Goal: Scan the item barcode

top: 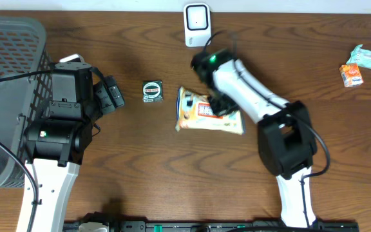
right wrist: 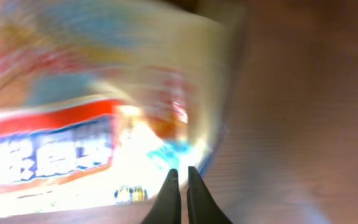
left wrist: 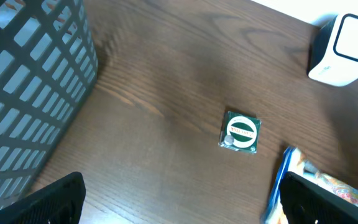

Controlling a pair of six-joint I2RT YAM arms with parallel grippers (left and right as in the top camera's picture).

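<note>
While the top view shows the left gripper (top: 111, 95) by the basket (top: 5, 96) at the left, only its wrist view shows its fingers (left wrist: 55, 199) wide apart. The snack bag (top: 192, 117) lies mid-frame. The right gripper (right wrist: 180, 175) is squeezed together over the blurry bag.

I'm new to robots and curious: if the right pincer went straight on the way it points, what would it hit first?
The snack bag: the shut right pincer points straight at it. How near it is, the blurred wrist view cannot show.
</note>
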